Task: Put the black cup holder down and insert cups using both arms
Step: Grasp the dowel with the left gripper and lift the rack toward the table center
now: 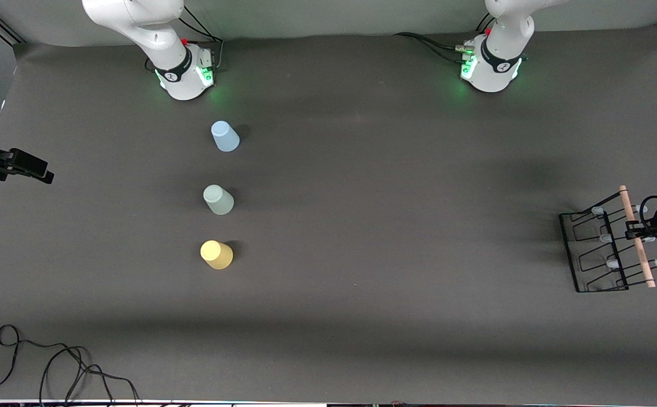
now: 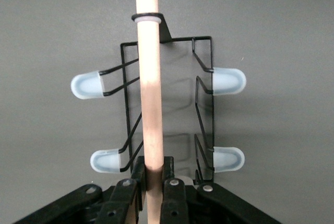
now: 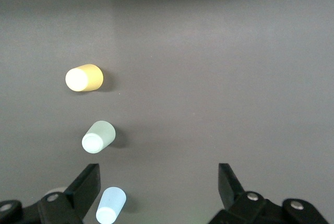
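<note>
Left gripper (image 2: 155, 192) pinches the black cup holder (image 1: 600, 251) by its wooden rod (image 2: 148, 88); right gripper (image 3: 159, 187) waits, spread above the cups (image 1: 218, 199), well apart.

We see a broad bare stretch of desk (image 1: 396, 226) between the three cups and the black cup holder (image 1: 597, 251), wide enough for either arm to sweep through. The blue cup (image 1: 225, 137), green cup (image 1: 218, 199) and yellow cup (image 1: 216, 254) stand upside down in a line, well apart, leaving gaps between them. The left end effector (image 2: 155, 174) is clamped on the rack's wooden handle (image 2: 149, 83). A loose cable (image 1: 63, 362) lies near the front edge.
</note>
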`<state>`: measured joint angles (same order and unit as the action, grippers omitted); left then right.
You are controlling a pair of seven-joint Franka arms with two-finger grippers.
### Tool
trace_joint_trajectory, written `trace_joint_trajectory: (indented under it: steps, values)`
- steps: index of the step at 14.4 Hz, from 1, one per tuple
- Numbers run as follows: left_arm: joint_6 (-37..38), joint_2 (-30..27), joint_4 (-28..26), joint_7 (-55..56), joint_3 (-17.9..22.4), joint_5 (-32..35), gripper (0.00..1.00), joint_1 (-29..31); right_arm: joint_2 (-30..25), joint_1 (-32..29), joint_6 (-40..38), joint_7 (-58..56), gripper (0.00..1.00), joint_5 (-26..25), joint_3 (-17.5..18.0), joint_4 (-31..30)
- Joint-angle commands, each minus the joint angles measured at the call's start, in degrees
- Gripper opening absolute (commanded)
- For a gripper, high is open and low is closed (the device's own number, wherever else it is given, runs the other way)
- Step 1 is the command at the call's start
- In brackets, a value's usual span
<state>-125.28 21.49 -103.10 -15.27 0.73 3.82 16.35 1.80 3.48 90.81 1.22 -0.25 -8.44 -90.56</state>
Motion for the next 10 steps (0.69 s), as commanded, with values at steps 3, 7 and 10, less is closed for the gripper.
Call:
trace_joint_trajectory:
  steps: [3,7,10]
  values:
    - [0.56,-3.55,0.88,0.16,-0.63,0.31,0.00,-1.14,0.31,-0.05,-1.16,1.07,1.00,-0.54,0.18,1.00]
    - [13.11,-10.14,1.32,5.86,-1.42,-2.83,0.00,-8.86,0.31,-0.05,-1.16,0.98,1.00,-0.54,0.18,1.00]
    - [16.28,-13.48,1.15,17.25,-2.13,-8.48,0.00,-17.20,0.31,-0.14,-1.16,0.81,1.00,-0.54,0.09,1.00]
